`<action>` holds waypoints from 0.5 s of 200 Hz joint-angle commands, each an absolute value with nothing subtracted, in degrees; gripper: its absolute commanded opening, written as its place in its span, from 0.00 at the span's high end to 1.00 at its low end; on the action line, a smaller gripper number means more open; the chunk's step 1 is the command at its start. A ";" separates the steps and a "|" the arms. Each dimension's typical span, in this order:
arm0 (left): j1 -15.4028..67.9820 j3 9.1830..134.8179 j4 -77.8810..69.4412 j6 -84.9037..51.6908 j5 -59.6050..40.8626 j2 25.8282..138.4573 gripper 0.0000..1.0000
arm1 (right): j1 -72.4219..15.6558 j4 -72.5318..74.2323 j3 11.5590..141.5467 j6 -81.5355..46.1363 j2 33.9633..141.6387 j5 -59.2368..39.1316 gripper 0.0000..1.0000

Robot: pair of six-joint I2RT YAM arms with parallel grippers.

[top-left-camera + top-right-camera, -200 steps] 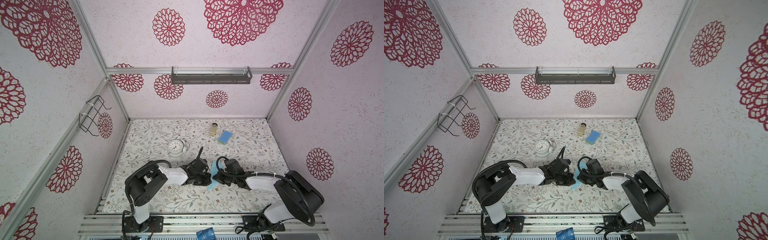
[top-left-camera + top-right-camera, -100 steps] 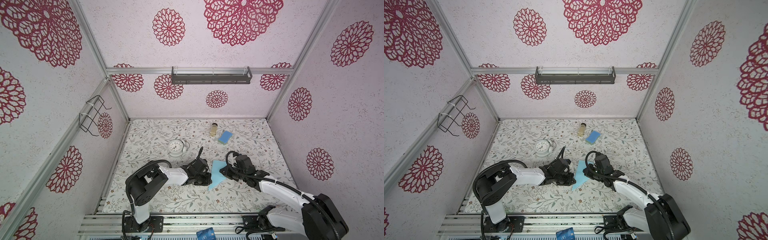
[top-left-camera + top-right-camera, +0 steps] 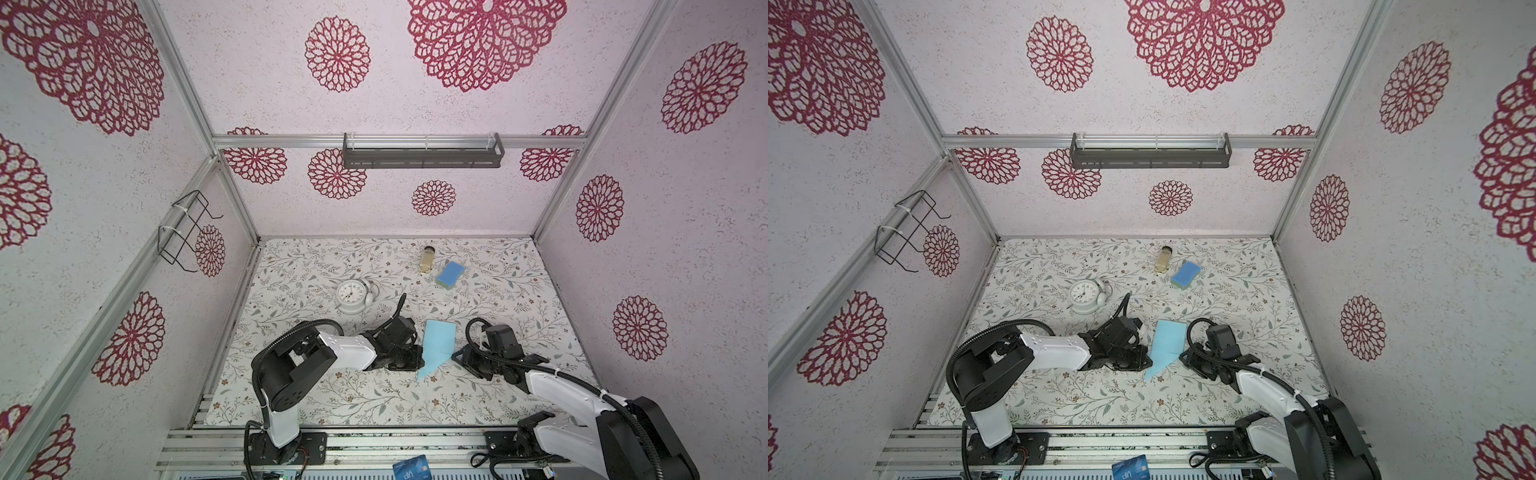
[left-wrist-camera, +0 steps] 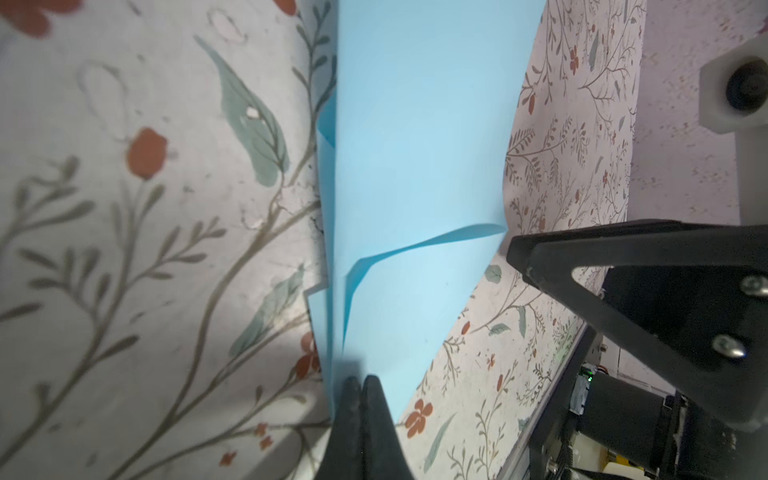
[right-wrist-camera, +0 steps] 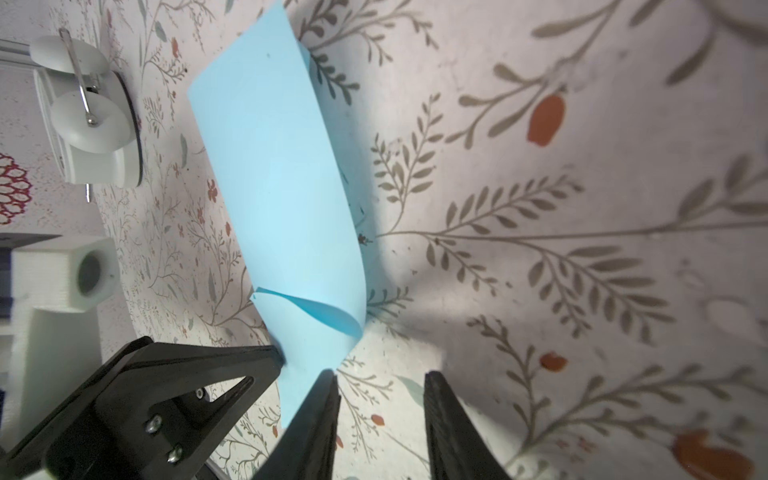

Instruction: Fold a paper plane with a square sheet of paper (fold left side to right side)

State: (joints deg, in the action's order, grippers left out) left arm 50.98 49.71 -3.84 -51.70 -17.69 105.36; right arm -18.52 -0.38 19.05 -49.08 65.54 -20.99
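The paper plane (image 3: 436, 345) sits mid-table between both arms, its 9 o'clock edge pinched in the clenched fingers of the left gripper (image 4: 359, 384). The right gripper (image 5: 380, 382) stands released at its 3 o'clock side. It looks light, limp and easily creased, so I'd hold the layered fold. Only the wrist views show the pinch and one layer curling loose.

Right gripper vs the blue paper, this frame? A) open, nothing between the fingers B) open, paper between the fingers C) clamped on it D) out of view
A: in the right wrist view the right gripper stands with fingers apart, only floral mat between them; the folded blue paper sits beside one finger.
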 commanded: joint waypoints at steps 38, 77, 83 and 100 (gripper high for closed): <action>51.24 48.25 -2.10 -51.43 -16.53 106.66 1.00 | -17.68 9.59 18.57 -51.24 71.24 -24.93 0.63; 51.15 49.12 -0.85 -48.87 -15.89 104.91 1.00 | -17.70 10.69 19.34 -51.09 72.73 -25.13 0.89; 51.13 49.64 -0.08 -48.02 -15.40 104.41 1.00 | -17.75 10.47 19.43 -51.06 72.58 -25.02 0.95; 51.15 50.91 1.22 -46.39 -13.67 102.61 1.00 | -17.67 9.32 19.62 -51.15 71.43 -24.52 1.00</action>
State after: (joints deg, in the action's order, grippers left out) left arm 50.98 49.87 -3.09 -49.60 -17.15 105.03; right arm -18.06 9.43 18.55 -50.94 72.86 -24.47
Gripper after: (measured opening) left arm 0.040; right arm 0.053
